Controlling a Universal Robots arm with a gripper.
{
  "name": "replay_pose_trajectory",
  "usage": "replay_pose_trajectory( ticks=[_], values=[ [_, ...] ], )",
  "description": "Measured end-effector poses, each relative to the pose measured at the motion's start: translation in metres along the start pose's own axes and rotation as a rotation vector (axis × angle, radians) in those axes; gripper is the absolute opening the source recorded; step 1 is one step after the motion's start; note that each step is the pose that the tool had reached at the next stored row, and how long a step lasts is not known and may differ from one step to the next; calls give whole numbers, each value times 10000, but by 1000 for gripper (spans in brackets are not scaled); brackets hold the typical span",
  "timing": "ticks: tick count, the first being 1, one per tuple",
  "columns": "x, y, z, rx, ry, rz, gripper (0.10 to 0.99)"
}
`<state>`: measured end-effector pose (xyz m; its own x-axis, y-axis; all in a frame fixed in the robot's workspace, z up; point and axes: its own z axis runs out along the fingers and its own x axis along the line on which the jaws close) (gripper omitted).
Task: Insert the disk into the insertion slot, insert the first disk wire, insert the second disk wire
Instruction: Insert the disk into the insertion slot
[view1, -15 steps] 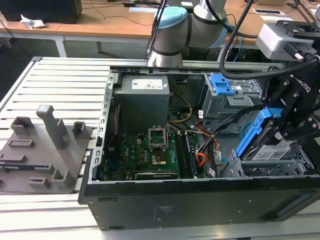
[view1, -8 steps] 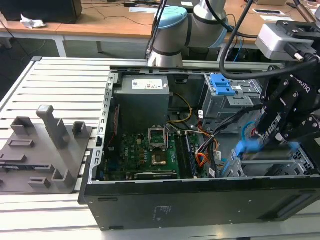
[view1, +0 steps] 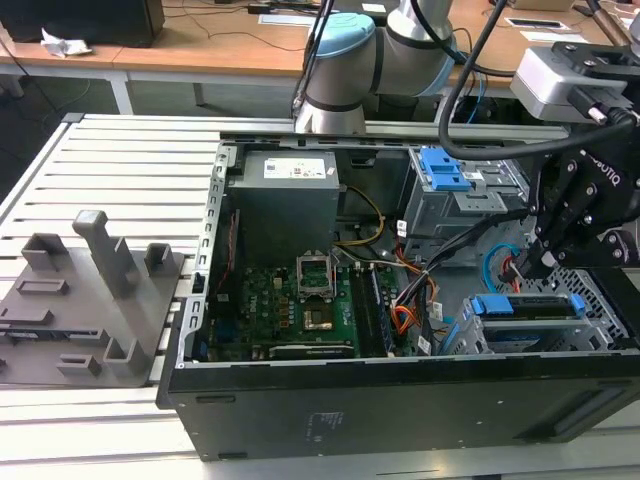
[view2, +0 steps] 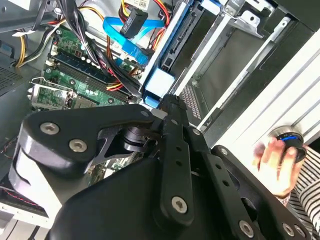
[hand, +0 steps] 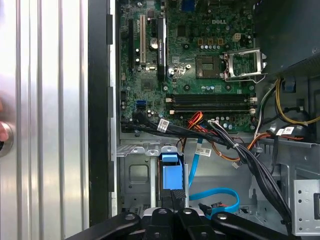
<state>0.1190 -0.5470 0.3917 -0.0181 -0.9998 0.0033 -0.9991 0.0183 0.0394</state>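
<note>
A robotics lab: an open computer case (view1: 400, 400) on a slatted aluminium bench (view1: 120, 170), desks (view1: 200, 50) behind.

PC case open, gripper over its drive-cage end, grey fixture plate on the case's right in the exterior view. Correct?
No: the exterior view shows the grey fixture plate at the exterior view's left of the PC case. Rest holds.

The exterior view looks down into the open case (view1: 400, 395); both wrist views sit close, apparently sharing its motherboard (hand: 190, 65).
</note>
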Motion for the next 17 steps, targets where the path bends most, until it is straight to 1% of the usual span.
replay_pose_trajectory(
  ticks=[3,4,5,6,7,10,12,17],
  values=[
    [0,-10,3,0,-2,-1,106],
    [-1,-57,4,-4,-2,-1,106],
    [-5,-126,5,-13,1,-1,106],
    [-7,-154,14,-20,-1,-3,106],
    [-7,-160,26,-22,-1,-3,106],
    [-7,-164,138,-24,0,-2,106],
    [-7,-166,187,-23,0,-1,106],
    [-7,-180,204,-24,1,-2,106]
  ],
)
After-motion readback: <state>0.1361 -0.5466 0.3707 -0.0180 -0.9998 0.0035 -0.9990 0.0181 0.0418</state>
